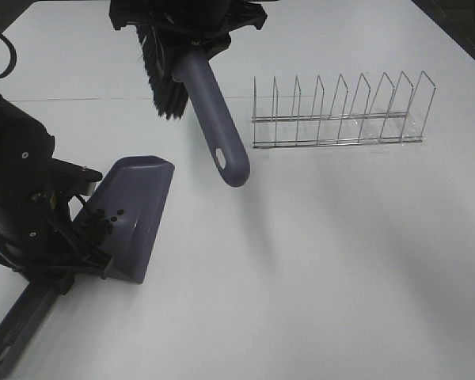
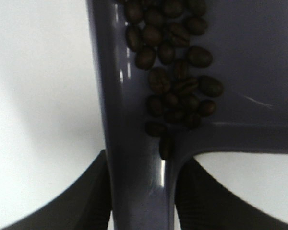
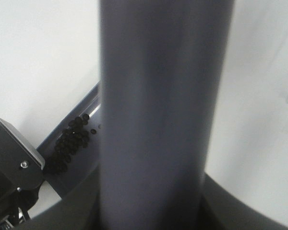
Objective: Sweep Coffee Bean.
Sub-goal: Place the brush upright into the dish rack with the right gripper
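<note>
The coffee beans [image 1: 103, 222] lie in a dark cluster at the back of a grey-purple dustpan [image 1: 138, 206] that rests on the white table at the left. In the left wrist view the beans [image 2: 175, 72] crowd against the pan's back wall by the handle. My left gripper [image 1: 81, 241] is shut on the dustpan's handle [image 2: 139, 191], with dark fingers [image 2: 89, 201] on each side. My right gripper [image 1: 191, 32] is at the top and shut on a brush handle [image 1: 218, 119]. The black bristles [image 1: 165, 79] hang above the table, behind the dustpan. In the right wrist view the handle [image 3: 158, 115] fills the middle, with the beans [image 3: 69, 143] beyond it.
A chrome wire rack [image 1: 336, 119] stands at the back right. The dustpan's long handle [image 1: 20, 321] runs off toward the front left corner. The left arm's black body [image 1: 16, 182] stands at the left edge.
</note>
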You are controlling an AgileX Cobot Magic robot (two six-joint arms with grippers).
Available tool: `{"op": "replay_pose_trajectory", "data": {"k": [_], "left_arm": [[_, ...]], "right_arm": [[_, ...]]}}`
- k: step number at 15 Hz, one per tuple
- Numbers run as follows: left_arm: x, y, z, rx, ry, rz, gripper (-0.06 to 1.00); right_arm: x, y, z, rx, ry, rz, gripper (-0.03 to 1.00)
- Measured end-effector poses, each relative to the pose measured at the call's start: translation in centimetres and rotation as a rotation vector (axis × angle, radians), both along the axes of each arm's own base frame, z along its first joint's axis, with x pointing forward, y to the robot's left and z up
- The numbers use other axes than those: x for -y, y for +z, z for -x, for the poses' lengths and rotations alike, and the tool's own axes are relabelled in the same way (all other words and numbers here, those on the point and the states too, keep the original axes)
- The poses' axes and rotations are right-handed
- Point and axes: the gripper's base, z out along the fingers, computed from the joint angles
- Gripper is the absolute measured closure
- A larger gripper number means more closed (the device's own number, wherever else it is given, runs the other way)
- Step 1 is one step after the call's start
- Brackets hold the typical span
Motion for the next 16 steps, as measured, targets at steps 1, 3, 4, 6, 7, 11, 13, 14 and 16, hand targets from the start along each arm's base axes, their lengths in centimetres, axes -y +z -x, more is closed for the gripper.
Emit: {"op": "replay_pose_trajectory", "data": {"k": [1,3,4,6,7,11,13,14,16], "left_arm": [[0.0,0.0,0.0,0.0,0.001,0.001,0.6],[0.0,0.0,0.0,0.0,0.001,0.001,0.6],[0.0,0.0,0.0,0.0,0.001,0.001,0.6],[0.0,0.0,0.0,0.0,0.001,0.001,0.6],[0.0,0.0,0.0,0.001,0.001,0.001,0.6],[0.1,0.0,0.0,-0.002,0.01,0.008,0.6],[0.1,0.0,0.0,-0.001,0.01,0.009,0.6],[0.1,0.0,0.0,-0.001,0.011,0.01,0.6],[0.1,0.0,0.0,-0.001,0.013,0.011,0.6]], "right_arm": [[0.3,0.1,0.4,-0.001,0.015,0.014,0.67],[1.5,-0.5,1.7,-0.036,0.036,0.083,0.67],[2.3,-1.1,2.4,-0.056,0.042,0.134,0.67],[3.9,-2.2,3.4,-0.093,0.037,0.216,0.67],[5.1,-2.7,3.7,-0.119,0.026,0.245,0.67],[13.6,-5.3,3.1,-0.278,-0.139,0.285,0.67],[15.7,-6.4,3.1,-0.328,-0.169,0.294,0.67],[17.0,-7.4,3.3,-0.369,-0.184,0.306,0.67],[19.4,-8.7,3.5,-0.418,-0.221,0.345,0.67]]}}
